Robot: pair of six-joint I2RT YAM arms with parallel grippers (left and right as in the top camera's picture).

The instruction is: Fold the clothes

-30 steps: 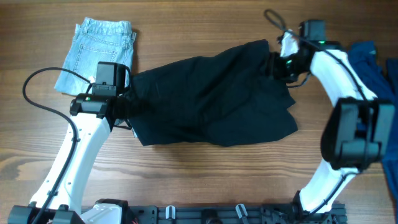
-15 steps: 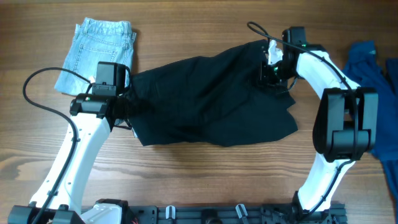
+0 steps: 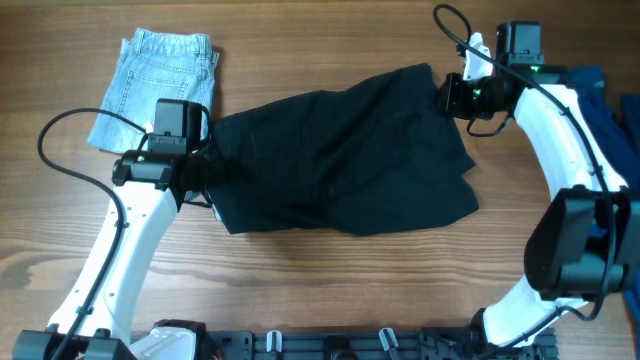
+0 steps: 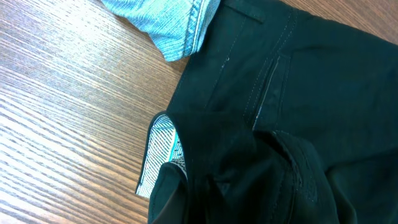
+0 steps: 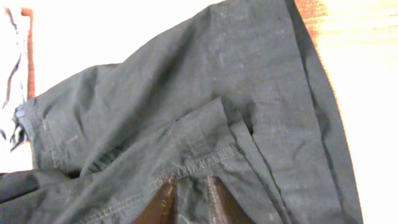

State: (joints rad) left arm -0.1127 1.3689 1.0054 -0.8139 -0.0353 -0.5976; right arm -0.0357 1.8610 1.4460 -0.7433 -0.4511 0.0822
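Observation:
The black shorts (image 3: 340,150) lie spread across the middle of the table, held only by my left gripper. My left gripper (image 3: 200,170) is shut on their left end; in the left wrist view black fabric (image 4: 280,93) and a white mesh lining (image 4: 163,152) cover the fingers. My right gripper (image 3: 452,97) is partly open at the upper right hem; the right wrist view shows the stitched edge of the shorts (image 5: 186,93). Folded pale-blue denim shorts (image 3: 160,80) lie at the back left, also in the left wrist view (image 4: 168,25). A royal-blue garment (image 3: 598,100) lies at the right edge.
The wooden table (image 3: 330,290) shows in front of the shorts. A black rail (image 3: 350,345) runs along the front edge. The right arm's cable (image 3: 450,20) loops above the shorts' back right corner.
My right gripper swung left over the shorts half a second ago, then back right and farther away. The left arm has not moved.

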